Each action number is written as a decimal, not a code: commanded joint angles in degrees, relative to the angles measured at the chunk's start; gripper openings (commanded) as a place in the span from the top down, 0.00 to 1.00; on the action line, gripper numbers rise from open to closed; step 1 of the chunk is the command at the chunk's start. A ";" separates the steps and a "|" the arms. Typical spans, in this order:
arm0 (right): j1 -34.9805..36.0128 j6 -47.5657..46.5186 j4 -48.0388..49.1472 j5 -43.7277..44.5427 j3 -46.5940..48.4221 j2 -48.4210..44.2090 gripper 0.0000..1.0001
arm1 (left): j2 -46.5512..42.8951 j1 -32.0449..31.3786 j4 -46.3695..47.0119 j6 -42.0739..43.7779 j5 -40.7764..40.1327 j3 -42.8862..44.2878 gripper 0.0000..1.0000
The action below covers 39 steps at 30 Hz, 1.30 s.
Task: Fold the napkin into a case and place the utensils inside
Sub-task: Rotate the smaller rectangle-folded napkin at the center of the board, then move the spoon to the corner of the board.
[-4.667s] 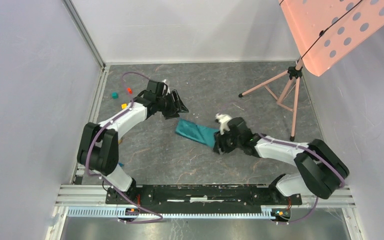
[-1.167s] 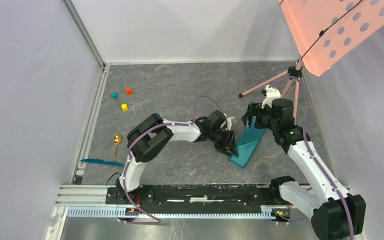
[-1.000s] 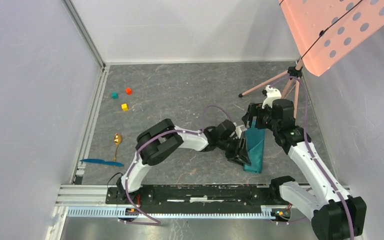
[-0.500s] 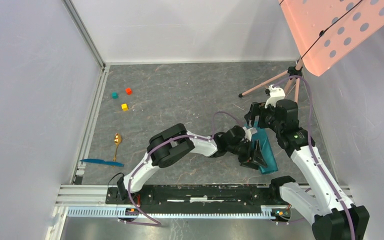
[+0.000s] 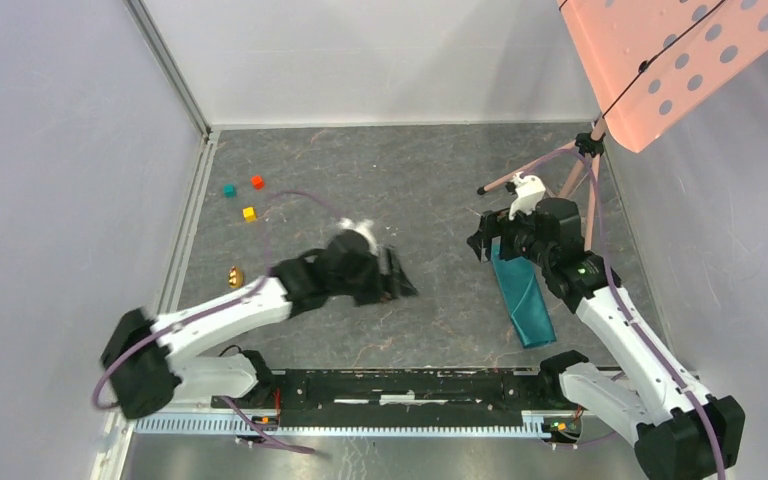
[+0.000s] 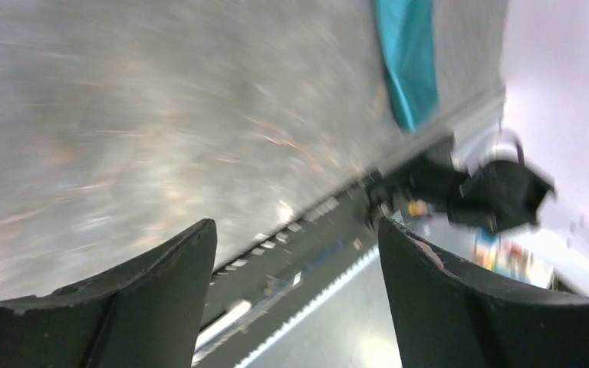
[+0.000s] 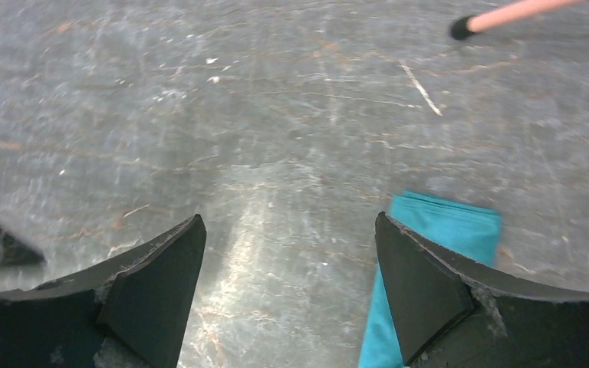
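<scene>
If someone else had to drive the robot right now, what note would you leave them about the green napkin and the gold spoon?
The left gripper has its fingers open and holds nothing, over bare table.
The right gripper has its fingers open and holds nothing, by the far end of the case.
The case lies flat on the right side, a long narrow strip.
The spoon is at the left edge, partly hidden by the left arm. The blue utensil is not in view.
Done: folding looks finished.
Left: fetch both utensils and slide them inside.
</scene>
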 commanded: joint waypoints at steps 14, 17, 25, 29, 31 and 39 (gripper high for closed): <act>17.18 -3.53 3.22 1.87 0.25 2.86 0.11 | -19.94 70.51 -43.27 13.28 -24.68 3.19 0.00; 17.15 -3.36 3.11 1.81 0.09 2.80 0.11 | -15.13 70.71 -37.72 22.49 -29.76 4.32 0.00; 17.11 -3.55 3.07 1.29 0.86 2.58 0.11 | 1.97 71.43 -34.34 31.79 -22.97 4.55 0.00; 17.31 -3.36 3.50 0.73 0.74 1.59 0.11 | 5.72 72.30 -32.37 35.70 -17.37 4.52 0.00; 17.62 -3.77 3.40 1.52 0.68 1.07 0.11 | 7.49 72.51 -31.97 36.62 -15.47 4.83 0.00; 20.21 -5.51 2.42 5.84 0.89 0.40 0.10 | 18.73 74.68 -30.41 38.27 -7.44 6.26 0.03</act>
